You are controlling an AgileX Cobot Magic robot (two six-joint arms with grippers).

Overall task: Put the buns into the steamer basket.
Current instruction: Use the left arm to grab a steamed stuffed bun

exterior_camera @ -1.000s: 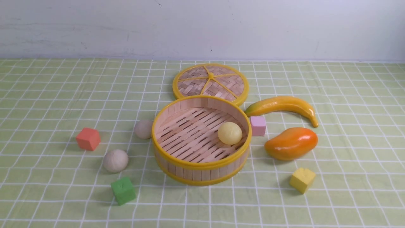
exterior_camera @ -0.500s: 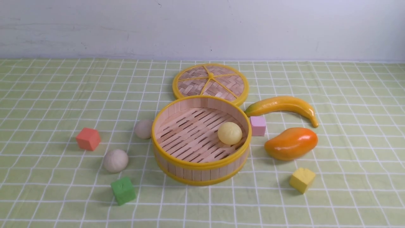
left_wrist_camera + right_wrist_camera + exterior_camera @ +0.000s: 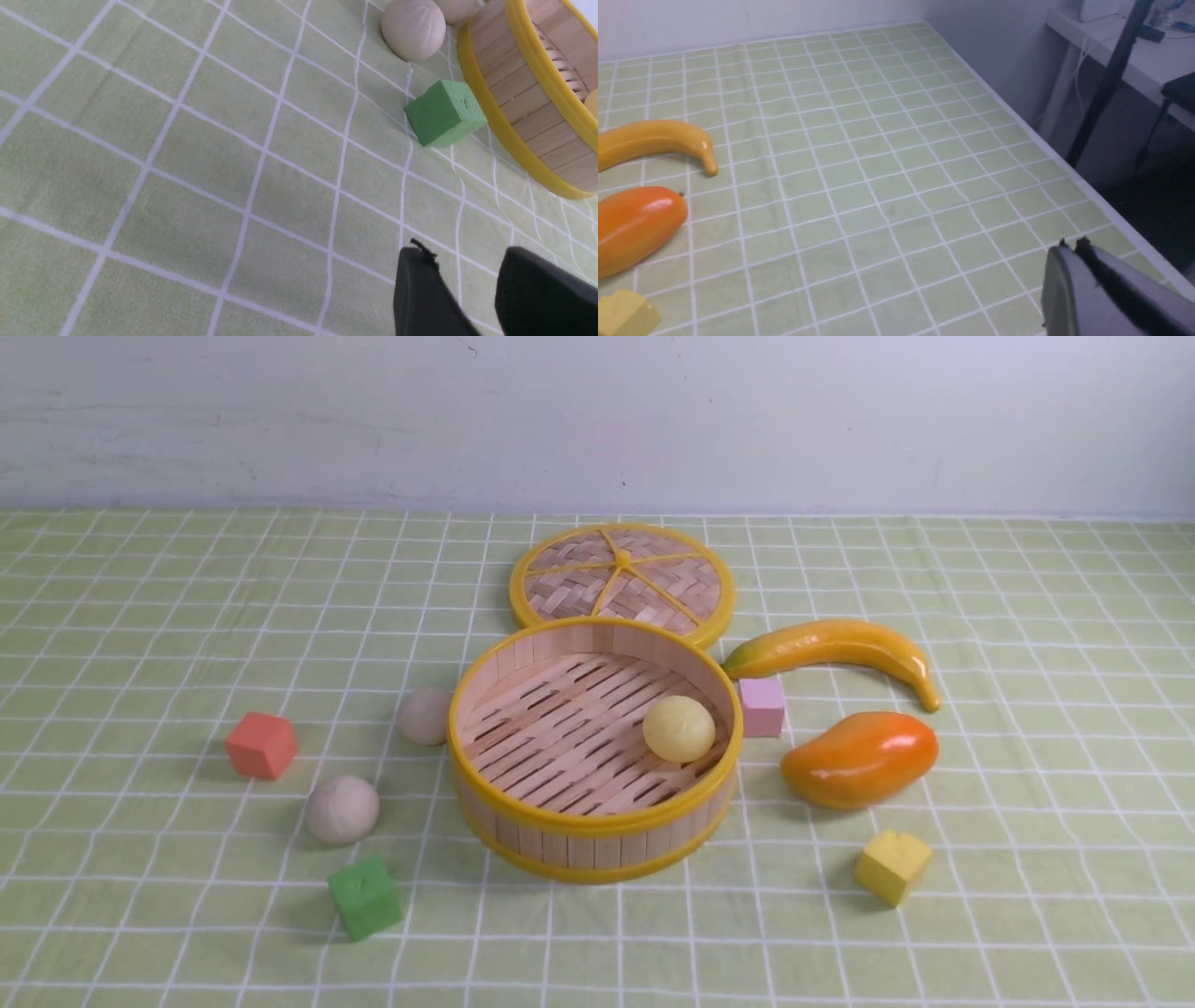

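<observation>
Wide shot first: the green checked tablecloth (image 3: 140,616) runs right across the table. Dead centre sits the steamer basket (image 3: 579,847), upright and uncovered. Its woven lid (image 3: 621,581) lies flat just behind it, on the far side. Over on the right, the banana (image 3: 831,646) curves away from the basket, and the orange mango (image 3: 859,759) lies nearer than it.

Now the buns. The pale yellow bun (image 3: 679,729) is inside the basket, on the slats toward its right wall. Two are outside. The far beige bun (image 3: 425,716) is tucked just beside the basket's left wall. The near beige bun (image 3: 342,810) sits on the cloth further left and closer to us.

Cubes next:
- The red cube (image 3: 260,745) is out on the left.
- The green cube (image 3: 364,897) is near the front, just this side of the near beige bun.
- The pink cube (image 3: 762,706) is at the basket's right.
- The yellow cube (image 3: 893,866) is front right.

Neither arm shows in the front view. The left gripper (image 3: 465,261) hangs over bare cloth, fingers parted, nothing between them. The right gripper (image 3: 1072,245) is at the table's right edge, tips pressed together, holding nothing.
</observation>
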